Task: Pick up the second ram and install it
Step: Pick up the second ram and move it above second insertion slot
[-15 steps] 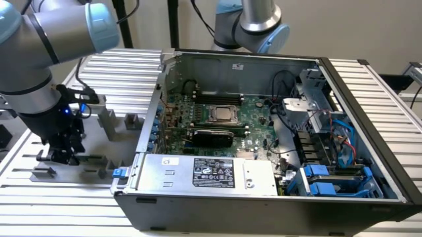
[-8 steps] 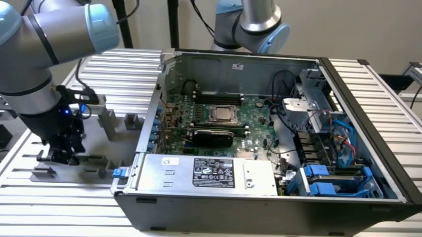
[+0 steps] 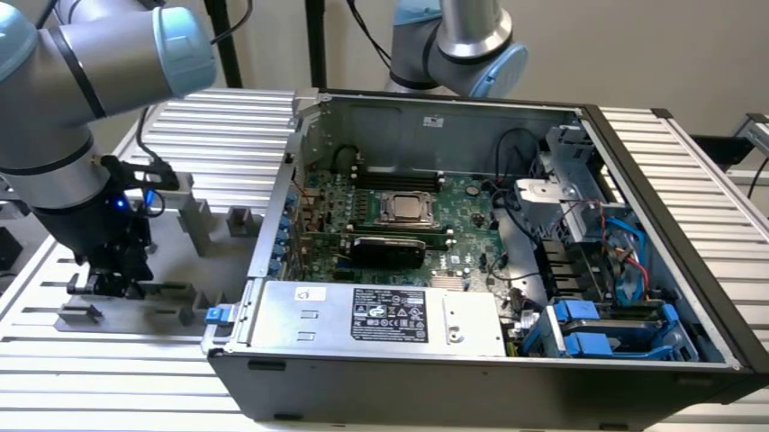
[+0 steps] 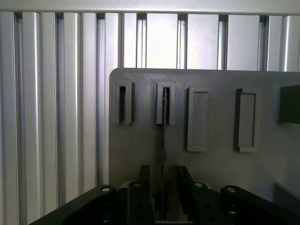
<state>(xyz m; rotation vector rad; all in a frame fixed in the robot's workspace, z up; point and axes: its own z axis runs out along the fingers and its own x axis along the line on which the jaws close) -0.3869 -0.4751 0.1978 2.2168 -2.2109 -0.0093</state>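
Note:
The second ram [image 4: 163, 140] stands on edge in a slotted holder of the gray fixture plate [image 4: 136, 150] and shows as a thin line in the wrist view. My gripper [image 4: 163, 178] is lowered over it, one dark finger [image 4: 143, 187] on each side of the stick with a small gap to it, so the jaws are open and not clamped. In the exterior view the gripper [image 3: 114, 274] is down at the gray fixture [image 3: 162, 301] on the slatted table, at the exterior view's left of the computer case, and it hides the stick there.
The open computer case [image 3: 673, 270] fills the exterior view's right, with the motherboard [image 3: 463, 225], silver CPU socket [image 3: 406, 209] and long black slots [image 3: 397, 175]. A second arm's base [image 3: 463, 45] stands behind the case. Other empty holders [image 4: 198, 119] sit on the fixture plate.

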